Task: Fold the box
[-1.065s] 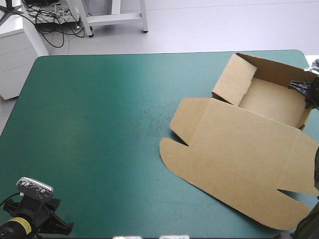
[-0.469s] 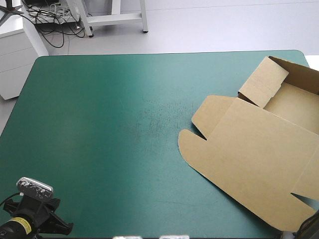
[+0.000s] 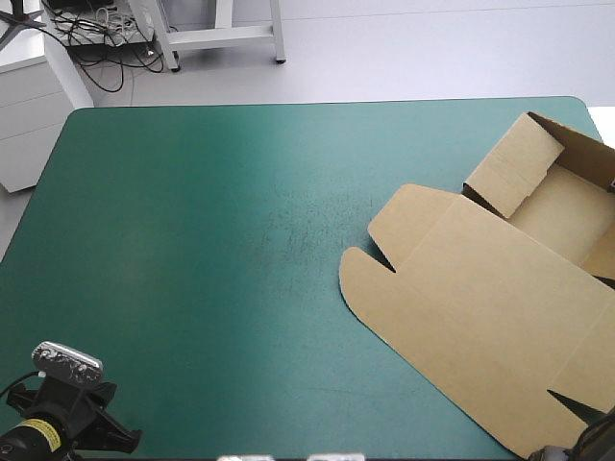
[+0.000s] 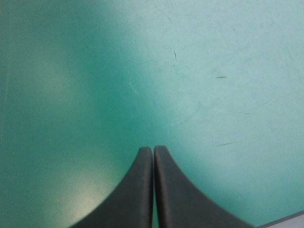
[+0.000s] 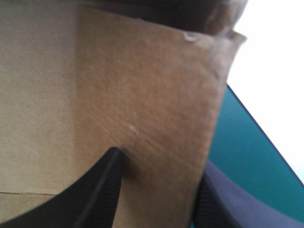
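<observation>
The brown box [image 3: 490,288] lies at the table's right side as an open tray with its lid [image 3: 461,307] flat toward the front. Part of the tray [image 3: 567,202] runs past the high view's right edge. In the right wrist view, a raised wall [image 5: 147,95] of the box stands between the fingers of my right gripper [image 5: 154,168]. One finger [image 5: 107,185] presses its inner face and the other [image 5: 223,199] is behind it, with the gripper opening. My left gripper [image 4: 153,153] is shut on nothing, over bare teal-green cover near the front left corner.
The teal-green cover [image 3: 211,240] lies bare to the left of the box. The table's right edge [image 5: 256,128] shows just beyond the raised wall. A white cabinet [image 3: 29,106] stands off the far left corner.
The box has slid toward the table's right edge and then turned slightly. The right gripper, earlier seen at the tray's right wall, has left the high view. The left arm has not moved.
</observation>
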Available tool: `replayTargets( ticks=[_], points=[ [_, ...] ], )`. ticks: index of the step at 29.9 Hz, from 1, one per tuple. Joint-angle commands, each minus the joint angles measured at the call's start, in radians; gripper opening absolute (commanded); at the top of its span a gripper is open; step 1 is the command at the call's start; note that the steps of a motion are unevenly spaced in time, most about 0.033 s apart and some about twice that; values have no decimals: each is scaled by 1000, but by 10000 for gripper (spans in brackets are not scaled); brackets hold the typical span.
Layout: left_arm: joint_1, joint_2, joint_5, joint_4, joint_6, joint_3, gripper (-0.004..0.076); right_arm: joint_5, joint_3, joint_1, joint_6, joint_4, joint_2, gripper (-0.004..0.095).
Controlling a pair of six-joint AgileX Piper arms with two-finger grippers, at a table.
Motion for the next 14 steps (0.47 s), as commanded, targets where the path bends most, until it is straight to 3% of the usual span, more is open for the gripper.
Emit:
replayTargets(
  ticks=[1,7,11,14],
  points=[
    [1,12,-50,4,-10,-27,-10,17,-26,-7,-5,-31,-92,479],
    [1,12,-50,4,-10,-27,-10,17,-26,-7,7,-51,-170,529],
    [1,12,-50,4,-10,-27,-10,17,-26,-7,21,53,-236,529],
    [1,12,-50,4,-10,-27,-10,17,-24,-7,-57,151,-305,509]
  ],
)
